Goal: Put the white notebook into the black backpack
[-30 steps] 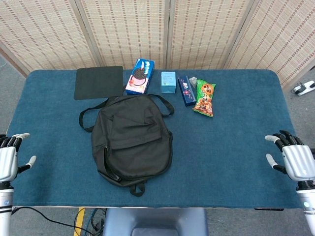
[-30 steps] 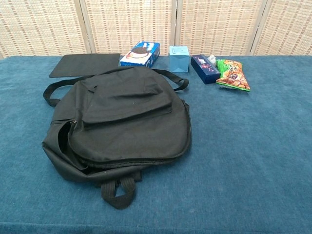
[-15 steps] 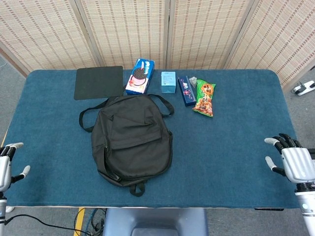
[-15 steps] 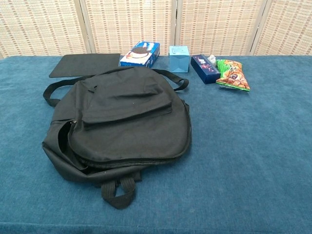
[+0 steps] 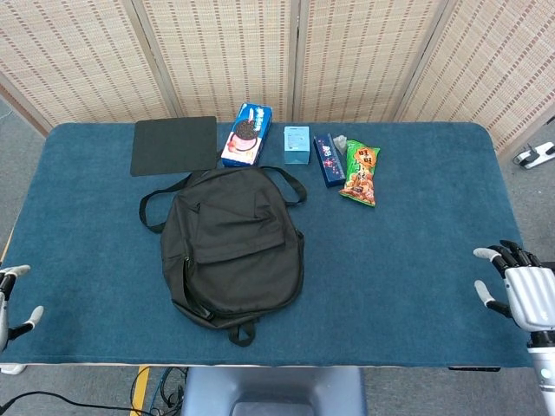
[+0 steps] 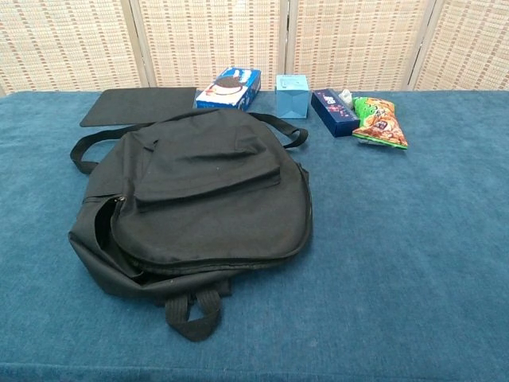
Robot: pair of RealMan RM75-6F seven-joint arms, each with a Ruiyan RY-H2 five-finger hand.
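Both our hands, left hand (image 5: 7,303) and right hand (image 5: 525,290), hover empty with fingers (image 5: 492,254) spread, beside the desk (image 5: 416,260) where the soft black fabric backpack (image 5: 232,244) lies flat.

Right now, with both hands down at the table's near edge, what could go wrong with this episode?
No white notebook shows in either view, so the task may have no target. The black backpack lies flat with its zipper only partly open at the side, so inserting anything could snag. Both the left hand and right hand are empty and far from it.

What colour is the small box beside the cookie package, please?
Light blue box; clearest in the chest view.
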